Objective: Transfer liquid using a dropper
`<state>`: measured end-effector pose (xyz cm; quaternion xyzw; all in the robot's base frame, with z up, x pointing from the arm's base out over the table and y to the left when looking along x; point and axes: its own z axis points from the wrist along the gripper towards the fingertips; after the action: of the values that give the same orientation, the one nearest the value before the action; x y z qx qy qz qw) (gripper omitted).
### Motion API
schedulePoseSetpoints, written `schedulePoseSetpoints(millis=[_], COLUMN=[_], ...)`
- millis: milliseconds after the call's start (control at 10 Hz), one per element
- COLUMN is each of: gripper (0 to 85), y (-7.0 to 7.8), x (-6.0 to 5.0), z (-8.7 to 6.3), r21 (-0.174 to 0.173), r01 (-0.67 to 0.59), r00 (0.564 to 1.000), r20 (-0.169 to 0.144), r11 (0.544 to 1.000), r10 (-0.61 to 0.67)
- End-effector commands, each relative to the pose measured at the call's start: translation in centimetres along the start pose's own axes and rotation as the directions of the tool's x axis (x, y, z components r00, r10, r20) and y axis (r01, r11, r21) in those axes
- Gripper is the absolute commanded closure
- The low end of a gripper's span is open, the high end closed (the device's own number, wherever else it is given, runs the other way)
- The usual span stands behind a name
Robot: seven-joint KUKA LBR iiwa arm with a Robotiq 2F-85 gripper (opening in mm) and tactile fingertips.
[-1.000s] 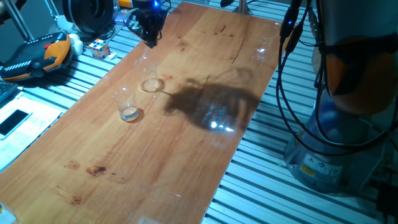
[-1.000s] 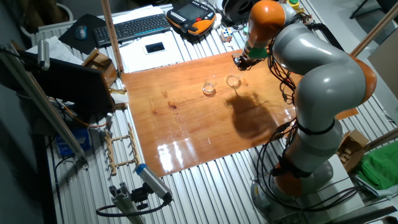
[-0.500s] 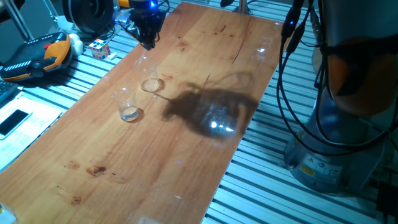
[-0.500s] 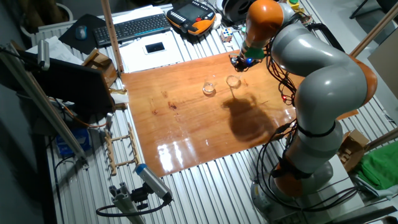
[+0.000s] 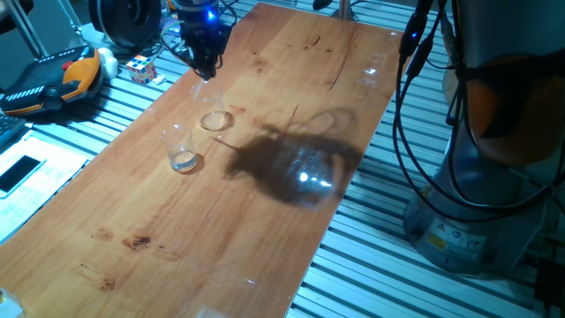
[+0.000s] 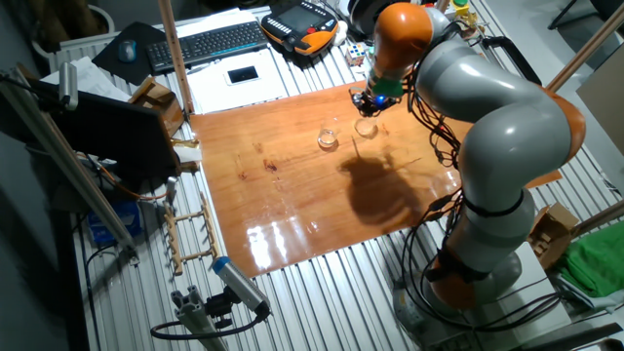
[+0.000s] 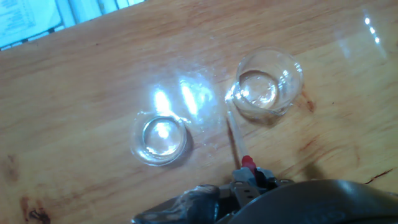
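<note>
Where the gripper (image 7: 247, 180) enters the hand view at 6 o'clock, its fingers are clamped on the red end of the dropper (image 7: 237, 141), whose thin clear tube runs up toward 12 o'clock, tip just short of the tumbler.

Clear glass tumbler (image 7: 264, 86): 1 o'clock of the dropper tip, upright; a shallow pool of colourless liquid (image 7: 257, 90) glints at its bottom.

Second clear glass tumbler (image 7: 159, 137): 9 o'clock of the dropper, apart from the first; contents cannot be told through the glare.

Wooden table (image 5: 265, 159): carries both vessels; in one fixed view the gripper (image 5: 204, 60) hangs above the first tumbler, the second (image 5: 180, 148) at 7 o'clock of it.

Writing: none legible; paper at the hand view's upper left is cut off and blurred.
</note>
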<state>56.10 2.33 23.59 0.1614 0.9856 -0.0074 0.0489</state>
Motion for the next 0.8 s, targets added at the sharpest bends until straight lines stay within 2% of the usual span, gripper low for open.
schedulePoseSetpoints(millis=[0, 300, 500, 700], gripper=[84.0, 84.0, 84.0, 84.0], y=[0.03, -0.01, -0.01, -0.01], x=[-0.04, -0.10, -0.10, -0.10], z=[0.26, 0.38, 0.38, 0.38], r21=[0.001, -0.002, 0.008, 0.017], r01=[-0.002, -0.019, -0.060, -0.088], r00=[1.000, 1.000, 0.998, 0.996], r20=[-0.003, -0.003, 0.020, 0.024], r11=[1.000, 1.000, 0.998, 0.996], r10=[0.002, 0.019, 0.060, 0.088])
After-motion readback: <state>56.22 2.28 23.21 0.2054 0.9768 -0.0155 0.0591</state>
